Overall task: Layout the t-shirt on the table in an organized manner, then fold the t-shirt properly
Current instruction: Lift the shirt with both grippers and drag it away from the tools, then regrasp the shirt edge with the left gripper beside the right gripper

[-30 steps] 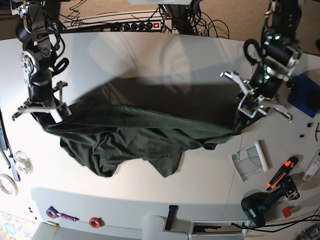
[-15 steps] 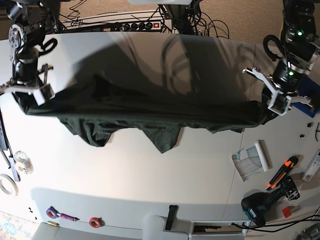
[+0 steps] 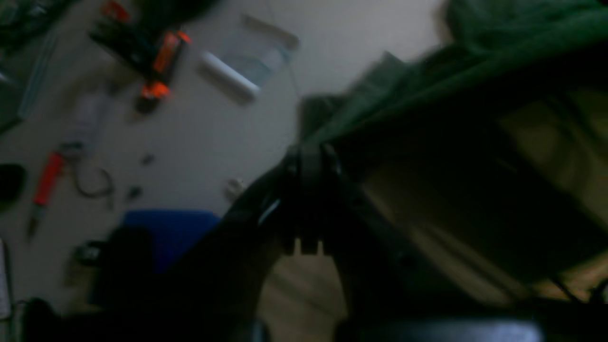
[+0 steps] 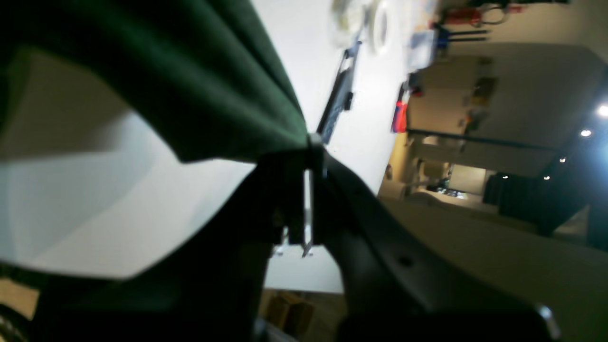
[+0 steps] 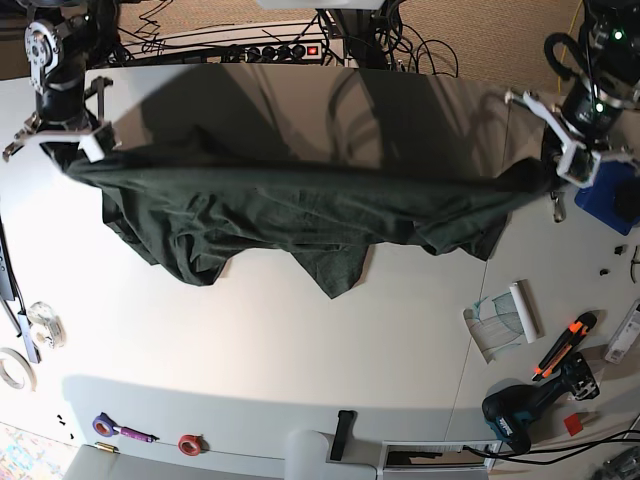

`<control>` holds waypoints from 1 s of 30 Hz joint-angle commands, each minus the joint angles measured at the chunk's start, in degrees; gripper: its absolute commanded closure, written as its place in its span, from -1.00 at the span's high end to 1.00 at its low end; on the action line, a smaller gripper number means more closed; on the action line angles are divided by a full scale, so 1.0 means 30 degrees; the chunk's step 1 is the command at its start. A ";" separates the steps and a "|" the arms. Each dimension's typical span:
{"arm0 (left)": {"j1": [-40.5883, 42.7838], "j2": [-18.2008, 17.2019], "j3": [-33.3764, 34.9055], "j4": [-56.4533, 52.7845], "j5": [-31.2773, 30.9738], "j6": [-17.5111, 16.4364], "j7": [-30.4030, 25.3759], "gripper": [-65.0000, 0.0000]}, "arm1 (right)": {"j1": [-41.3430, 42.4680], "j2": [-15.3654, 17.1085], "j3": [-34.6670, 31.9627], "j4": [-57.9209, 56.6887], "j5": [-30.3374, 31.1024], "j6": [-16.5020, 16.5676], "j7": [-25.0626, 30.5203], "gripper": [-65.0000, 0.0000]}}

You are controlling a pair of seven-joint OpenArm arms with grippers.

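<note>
Evidently lifted and stretched wider than a second ago, the t-shirt [image 5: 300, 215] spans the upper frame over the tabletop [image 5: 300, 350], with the fingers of the left gripper [image 5: 565, 160] and right gripper [image 5: 65, 145] clenched on its ends, likely ready for laying flat.

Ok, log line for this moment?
phase: layout | dark green fabric t-shirt: stretched wide, lower folds bunched | left pincer: shut on t-shirt | right pincer: shut on t-shirt

Both arms, standing at the table's [image 5: 300, 350] far corners, are black with looping black cables. The right arm [image 5: 50, 75] carries a round silver joint cap [image 5: 40, 42]; the left arm [image 5: 600, 70] shows green lights [image 5: 600, 105]. The right gripper [image 5: 62, 143] and left gripper [image 5: 562, 160] wear white prongs; their fingers [image 4: 285, 199] seem black in the dim wrist views.
</note>
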 commanded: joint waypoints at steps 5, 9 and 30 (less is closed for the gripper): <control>0.1355 -0.0211 -0.1341 0.0284 -0.2812 -0.1778 0.0809 -1.00 | -0.1770 0.0270 0.0226 0.0262 -0.0466 -0.0197 -0.0481 -1.00; 0.1537 -0.0204 -0.3388 0.0284 -0.6244 -0.2681 0.2047 -1.00 | -0.3075 0.0270 0.0226 0.0262 -0.0474 -0.0189 -0.0787 -1.00; -0.0860 -0.0102 -0.9850 0.0284 -1.4163 -0.4685 0.3177 -1.00 | -0.0146 0.0270 0.0211 0.0262 -0.3330 -0.3963 -0.0233 -1.00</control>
